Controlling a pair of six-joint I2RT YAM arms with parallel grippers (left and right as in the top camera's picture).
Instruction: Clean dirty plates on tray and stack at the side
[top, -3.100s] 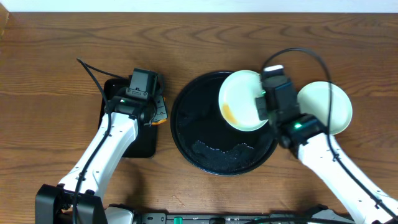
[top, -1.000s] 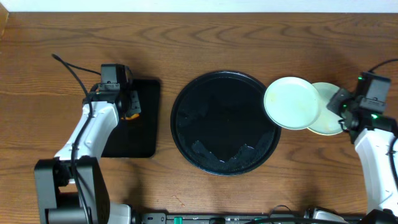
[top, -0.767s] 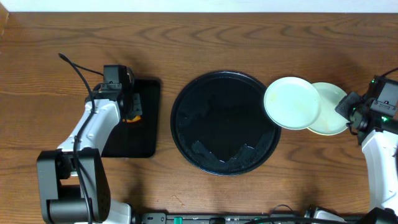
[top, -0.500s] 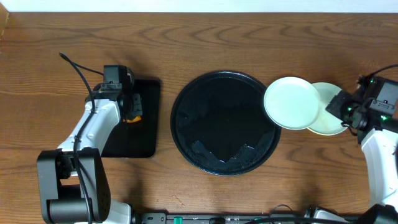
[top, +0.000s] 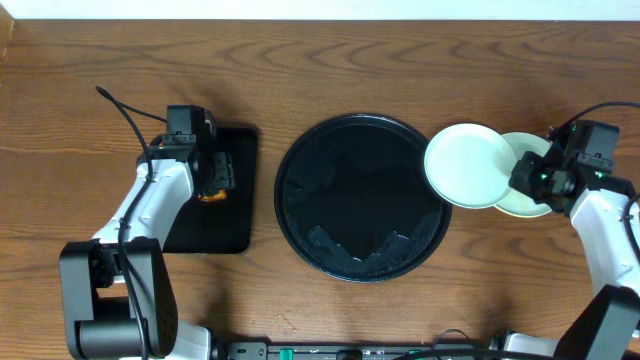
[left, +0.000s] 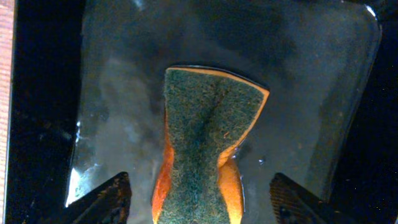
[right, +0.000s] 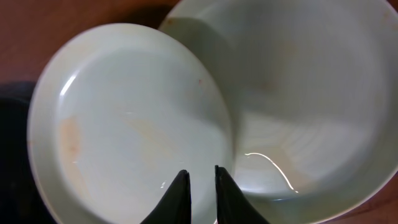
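Two pale plates lie at the right. The upper plate (top: 468, 165) (right: 124, 118) overlaps the round black tray's rim (top: 300, 215) and leans on the lower plate (top: 532, 200) (right: 311, 87). A faint orange smear shows on the upper one. My right gripper (top: 522, 180) (right: 200, 185) hovers over their overlap, its jaws only slightly apart with nothing between them. My left gripper (top: 215, 180) (left: 202, 199) stands open over the rectangular black tray (top: 215, 235), with its fingers wide of a green-and-orange sponge (top: 210, 194) (left: 208, 143) lying on it.
The round tray holds no plates, only a wet patch (top: 360, 250). Bare wood tabletop (top: 400, 60) runs along the back and around both trays. The rectangular tray's floor (left: 311, 74) is wet around the sponge.
The plate held over the round tray now rests on the other plate. My left gripper has opened off the sponge. My right gripper has swung back left over the plates and parted slightly.
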